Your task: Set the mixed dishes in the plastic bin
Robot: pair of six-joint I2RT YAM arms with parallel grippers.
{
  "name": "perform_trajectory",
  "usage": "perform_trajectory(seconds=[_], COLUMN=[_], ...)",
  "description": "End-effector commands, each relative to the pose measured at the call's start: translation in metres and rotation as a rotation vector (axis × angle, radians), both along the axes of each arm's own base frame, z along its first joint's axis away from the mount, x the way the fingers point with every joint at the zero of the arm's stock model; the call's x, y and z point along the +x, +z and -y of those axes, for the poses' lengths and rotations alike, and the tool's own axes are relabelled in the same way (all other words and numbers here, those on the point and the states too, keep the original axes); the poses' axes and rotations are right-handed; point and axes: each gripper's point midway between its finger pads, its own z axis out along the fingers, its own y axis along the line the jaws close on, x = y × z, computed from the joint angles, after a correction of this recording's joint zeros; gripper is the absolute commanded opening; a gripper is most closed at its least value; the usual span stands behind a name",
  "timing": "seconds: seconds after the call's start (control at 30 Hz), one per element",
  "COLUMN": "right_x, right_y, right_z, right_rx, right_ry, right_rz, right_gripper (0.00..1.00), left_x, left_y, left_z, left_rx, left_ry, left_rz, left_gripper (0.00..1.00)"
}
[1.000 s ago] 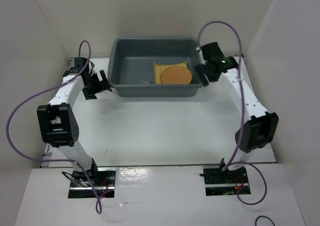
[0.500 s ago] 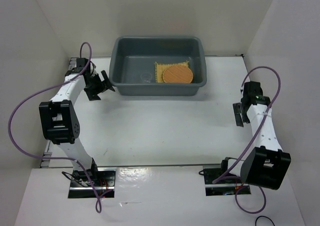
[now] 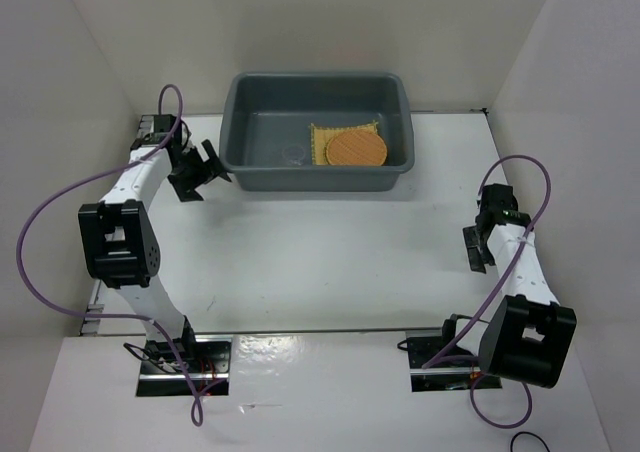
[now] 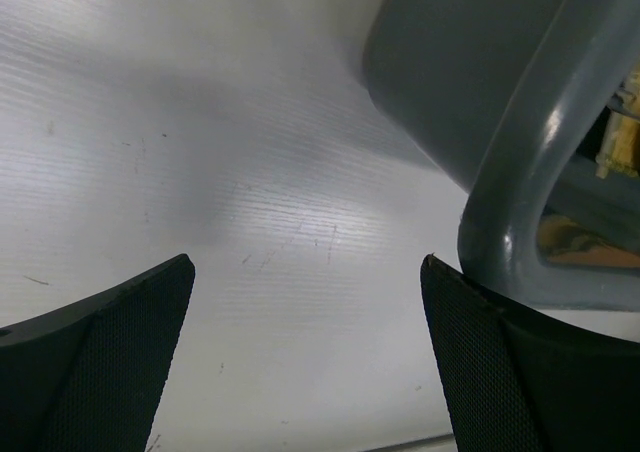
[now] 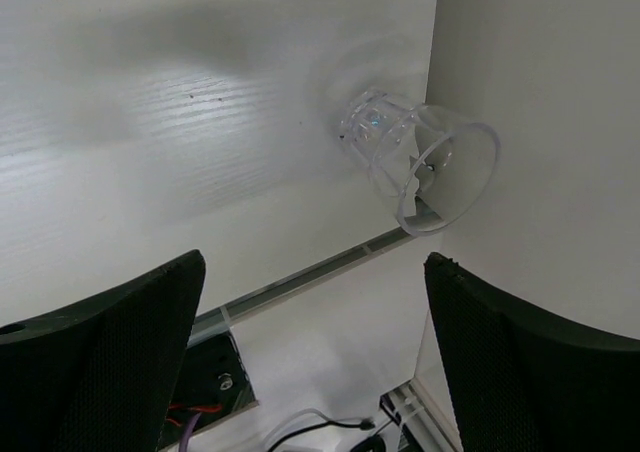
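The dark grey plastic bin [image 3: 232, 122] stands at the back centre. Inside it lies the square yellow mat [image 3: 322, 142] with the orange-brown disc [image 3: 356, 150] on top. The round yellow disc is not in view. My left gripper [image 3: 205, 170] is open and empty just outside the bin's front left corner; the left wrist view shows the bin's rim [image 4: 525, 172] next to the right finger [image 4: 520, 372]. My right gripper [image 3: 478, 252] is open and empty, low over the table's right side, away from the bin.
A clear plastic cup [image 5: 420, 162] stands upright by the right wall, ahead of the right gripper [image 5: 315, 342]. A faint clear item [image 3: 293, 154] sits in the bin left of the mat. White walls enclose the table on the left, back and right.
My right arm has swung away from the bin's right end, back and down to the table's right side. The left arm has barely moved. The dishes in the bin have not moved.
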Motion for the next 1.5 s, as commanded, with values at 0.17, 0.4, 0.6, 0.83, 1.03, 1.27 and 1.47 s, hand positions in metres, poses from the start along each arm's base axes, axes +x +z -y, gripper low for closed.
perform_trajectory(seconds=[0.17, 0.4, 0.6, 0.83, 1.03, 1.27, 1.47], right_x=[0.008, 0.008, 0.025, 0.029, 0.027, 0.021, 0.025], right_y=[-0.005, -0.019, -0.003, -0.008, -0.015, -0.025, -0.029], right_z=[0.008, 0.006, 0.02, 0.034, 0.035, 0.04, 0.04], right_rx=[-0.007, 0.06, 0.021, -0.013, 0.013, 0.054, 0.06], right_ry=[-0.055, -0.068, -0.059, -0.069, -0.088, -0.112, -0.093], right_rz=[0.03, -0.04, -0.012, -0.038, -0.05, -0.086, -0.092], right_gripper=[0.95, 0.94, 0.94, 0.94, 0.94, 0.91, 0.87], left_x=[-0.007, -0.027, -0.044, -0.061, -0.067, -0.067, -0.067], left_y=[0.077, 0.114, 0.12, 0.115, 0.115, 0.112, 0.112], left_z=[-0.053, -0.109, -0.119, -0.119, -0.12, -0.12, -0.122], left_rx=[0.277, 0.561, 0.656, 0.68, 0.692, 0.692, 0.686], left_ry=[0.21, 0.371, 0.407, 0.398, 0.395, 0.395, 0.399], left_rz=[0.169, 0.16, 0.159, 0.146, 0.142, 0.142, 0.14], left_gripper=[1.0, 1.0, 1.0, 1.0, 1.0, 1.0, 1.0])
